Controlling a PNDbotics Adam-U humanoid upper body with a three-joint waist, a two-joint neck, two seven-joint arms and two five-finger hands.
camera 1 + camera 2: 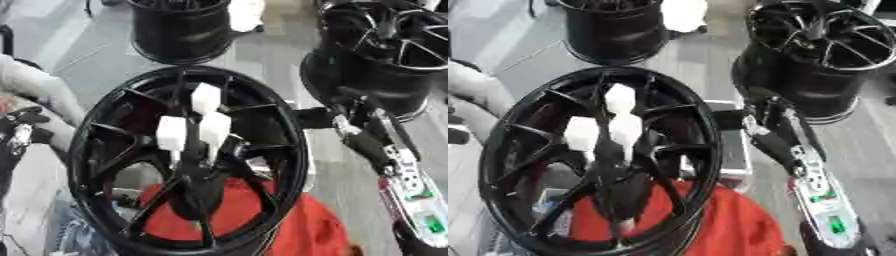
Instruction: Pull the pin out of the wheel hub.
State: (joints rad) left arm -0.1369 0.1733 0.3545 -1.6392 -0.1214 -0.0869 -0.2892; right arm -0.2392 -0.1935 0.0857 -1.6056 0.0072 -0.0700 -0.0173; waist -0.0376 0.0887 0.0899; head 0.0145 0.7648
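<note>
Red cloth [262,220] lies nearest, under the lower edge of the big black wheel [96,150], which stands tilted toward the camera. At its hub [197,170], where the spokes meet, three white blocks [206,97] stick out — these look like the heads of the pins, and they still sit in the hub. The right hand [765,117] is at the right rim of the wheel, just beside it, but its fingers are dark against dark metal and I cannot tell if they are wide or closed, or if they touch the rim. The left hand shows only in part, at the far left edge. Two more black wheels [833,50] stand behind on the floor [262,55].

The risk, as I judge it: the wheel leans and rests on soft cloth — a pull on a pin that is not straight along its axis can tip or roll the wheel. The blocks also stand close together, so fingers may catch two at once.
</note>
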